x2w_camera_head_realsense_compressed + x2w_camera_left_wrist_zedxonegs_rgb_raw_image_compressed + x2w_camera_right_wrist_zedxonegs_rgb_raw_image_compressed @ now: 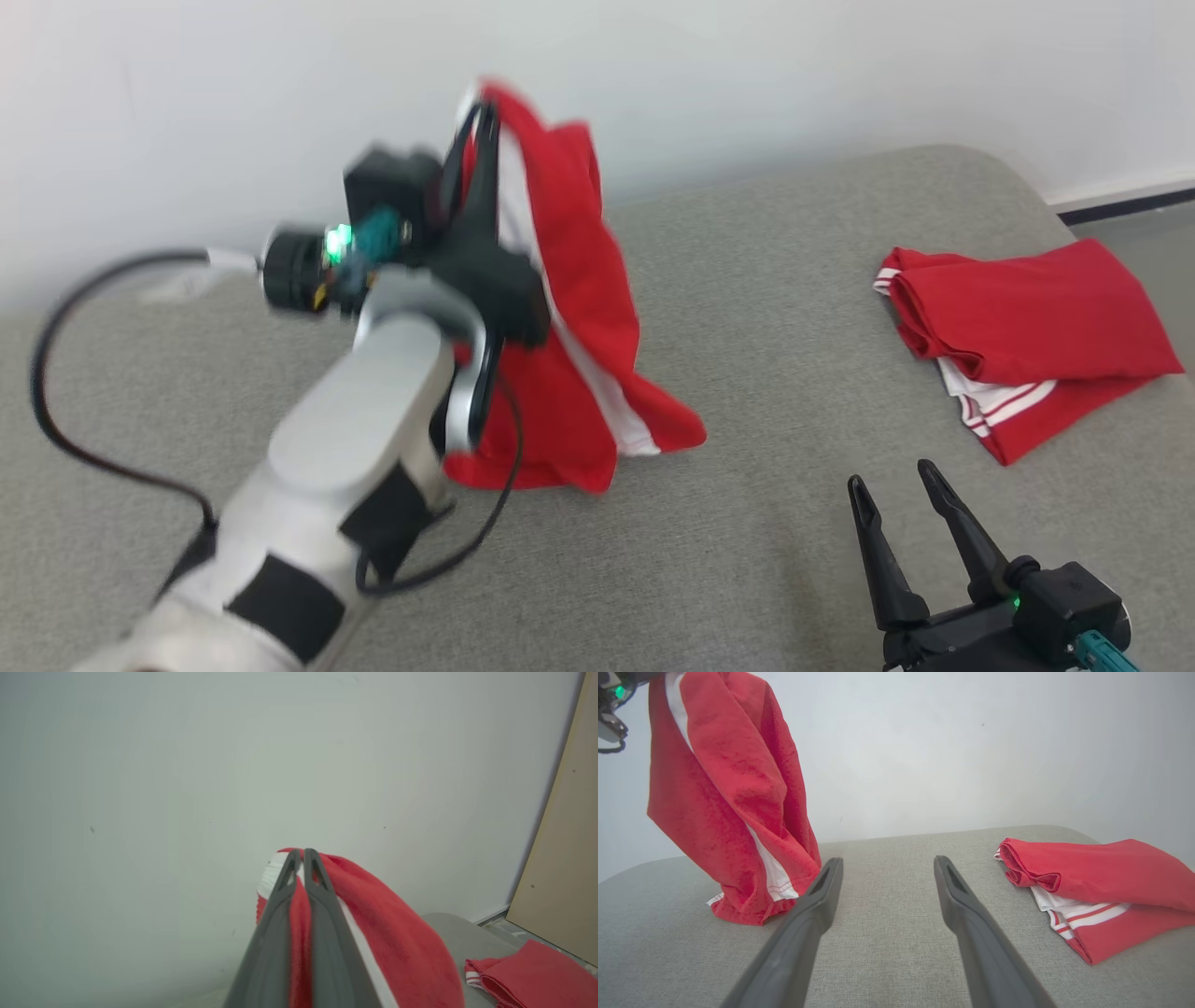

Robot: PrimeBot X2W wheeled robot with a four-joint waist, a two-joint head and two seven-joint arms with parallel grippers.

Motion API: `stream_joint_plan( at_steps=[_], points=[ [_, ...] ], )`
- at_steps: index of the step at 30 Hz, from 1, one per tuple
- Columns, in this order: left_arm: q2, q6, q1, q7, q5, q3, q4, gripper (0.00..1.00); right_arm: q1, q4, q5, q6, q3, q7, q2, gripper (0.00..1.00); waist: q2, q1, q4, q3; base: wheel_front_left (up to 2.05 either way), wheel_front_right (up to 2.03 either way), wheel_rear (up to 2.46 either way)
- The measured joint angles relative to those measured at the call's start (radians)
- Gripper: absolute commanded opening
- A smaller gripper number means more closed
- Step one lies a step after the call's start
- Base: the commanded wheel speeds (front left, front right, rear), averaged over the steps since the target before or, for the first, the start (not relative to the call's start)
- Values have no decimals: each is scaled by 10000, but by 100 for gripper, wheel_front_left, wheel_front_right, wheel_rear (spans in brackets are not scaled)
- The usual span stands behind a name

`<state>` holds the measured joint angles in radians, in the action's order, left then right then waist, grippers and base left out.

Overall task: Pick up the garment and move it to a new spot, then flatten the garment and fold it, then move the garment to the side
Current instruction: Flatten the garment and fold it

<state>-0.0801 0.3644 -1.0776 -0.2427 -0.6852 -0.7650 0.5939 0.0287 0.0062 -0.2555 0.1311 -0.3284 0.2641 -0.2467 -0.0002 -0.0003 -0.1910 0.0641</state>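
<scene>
I can read no lettering, label, brand or number on any of my feeds. The red garment and the folded red garment lying well apart from it bear no print or tag that I can make out.

Head cam looks down over the grey cushion; left wrist cam's up high facing the wall, right one sits low near the cushion. All three catch the hanging red garment.
</scene>
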Motion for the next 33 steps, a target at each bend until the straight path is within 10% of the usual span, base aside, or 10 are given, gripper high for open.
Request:
stream_joint_plan(
  at_steps=[13, 14, 15, 16, 28, 33],
  points=[
    [-334, -36, 3787, -136, 75, -1062, -182, 0, 11, -46, 2, 0, 77, -2, -130, 100, 2, 3, 431, 437, 0, 0, 0],
    [-360, -90, 3956, -136, 155, -1195, -291, 22, 11, -31, 2, 0, 90, -2, -132, 100, 2, 3, 443, 421, 0, 0, 0],
    [-408, -102, 4103, -138, 276, -1331, -451, 73, 10, -17, 2, 0, 98, -2, -130, 100, 2, 3, 455, 394, 0, 0, 0],
    [-462, -98, 4215, -140, 416, -1465, -614, 98, 8, -8, 2, 0, 92, -2, -127, 100, 2, 3, 467, 360, 0, 0, 0],
    [-2150, 150, 4540, 646, 1197, -2146, -3407, 100, -214, -8, 10, 0, 209, -2, -4, 100, 2, 2, 688, 28, 0, 0, 0],
    [-2809, -470, 3784, 1827, 1262, -2408, -3465, 100, -179, -10, 10, 0, 75, -2, 27, 100, 2, 2, 672, 64, 0, 0, 0]
  ],
)
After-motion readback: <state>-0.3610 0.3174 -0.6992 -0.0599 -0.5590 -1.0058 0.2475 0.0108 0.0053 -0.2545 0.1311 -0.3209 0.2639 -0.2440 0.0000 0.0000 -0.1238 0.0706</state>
